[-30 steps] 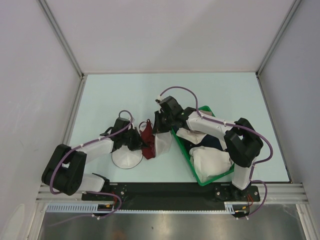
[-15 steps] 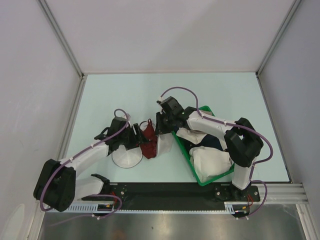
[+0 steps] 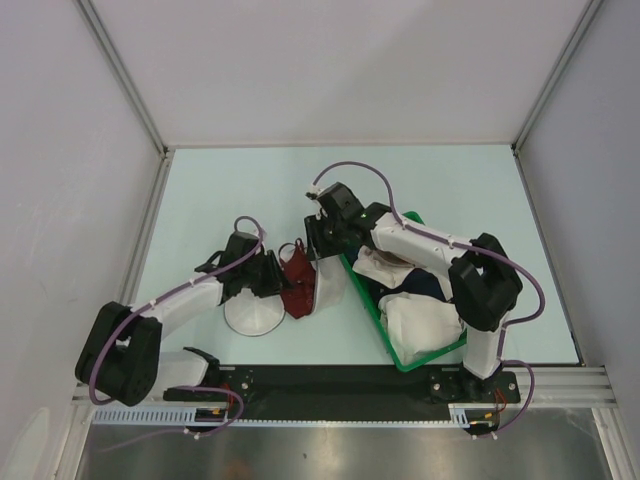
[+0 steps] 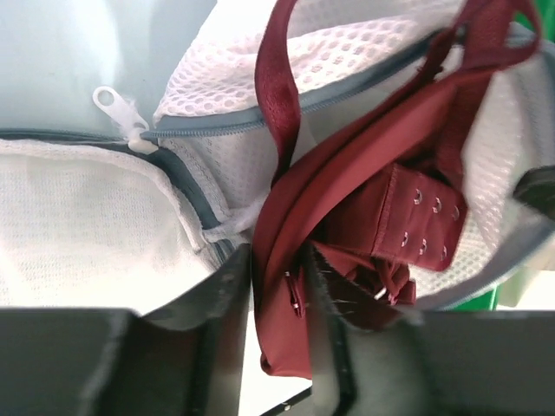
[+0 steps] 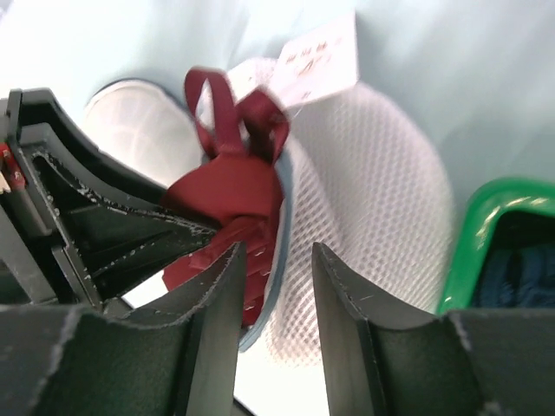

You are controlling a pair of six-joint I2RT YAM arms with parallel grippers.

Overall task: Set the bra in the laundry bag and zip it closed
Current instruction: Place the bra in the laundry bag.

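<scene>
Maroon cloth fills the narrow gap of my left pincer (image 4: 273,260). A fold of the bra (image 4: 347,199) runs up between the two fingers and touches both, and I am closing on it with the jaws only a little apart. From there the bra lies over the open bag (image 4: 78,243). Its hook band (image 4: 416,217) hangs against the far mesh half, and one strap (image 4: 277,78) loops up across the grey zipper rim (image 4: 195,130). The white zipper pull (image 4: 113,102) lies where the two halves meet.

Seen from above, the bag rests on the table (image 3: 450,190) ahead of my bases. Its left half sits flat and its right half is just beside the green basket (image 3: 370,312), with the bra bunched between them.

My right pincer (image 5: 277,256) hangs over that right half, jaws parted by a moderate gap and gripping nothing. Through the gap I see rim and bra below. It may brush the rim, but I cannot be sure. A white tag (image 5: 316,56) sticks out past the straps. White and navy clothes (image 3: 425,320) lie in the basket.
</scene>
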